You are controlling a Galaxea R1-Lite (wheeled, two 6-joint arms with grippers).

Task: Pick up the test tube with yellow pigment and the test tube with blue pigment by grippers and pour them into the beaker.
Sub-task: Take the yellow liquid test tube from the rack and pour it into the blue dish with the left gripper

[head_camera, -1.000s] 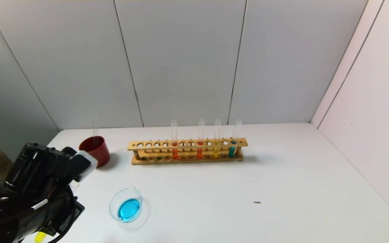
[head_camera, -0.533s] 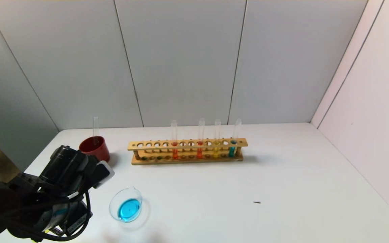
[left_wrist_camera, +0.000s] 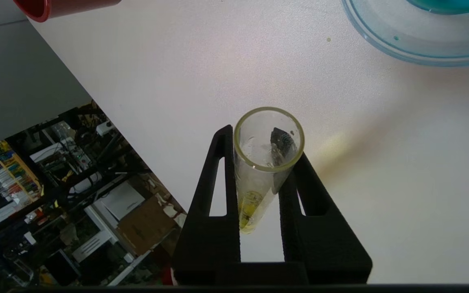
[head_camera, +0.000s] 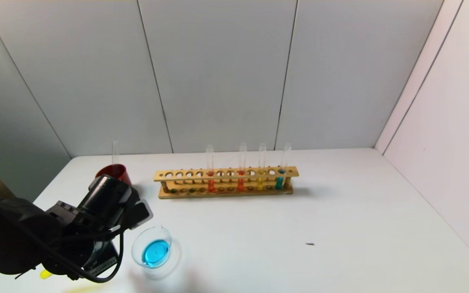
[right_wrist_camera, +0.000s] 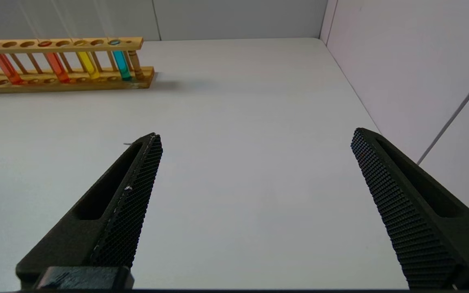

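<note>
My left gripper is shut on the test tube with yellow pigment, gripping it between both fingers. A little yellow liquid sits at its round bottom, which shows as a yellow tip in the head view. The tube mouth is over bare table, to the left of the beaker. The beaker holds cyan-blue liquid, and its rim shows in the left wrist view. A teal-blue tube and a yellow tube stand in the wooden rack. My right gripper is open and empty above the table's right side.
A dark red cup with an empty clear tube stands behind my left arm. Two orange-red tubes stand in the rack. The table's left edge is close to the left gripper. A small dark speck lies on the table.
My left arm has moved down with the yellow tube, and its wrist has turned. The beaker, rack and cup have not moved.
</note>
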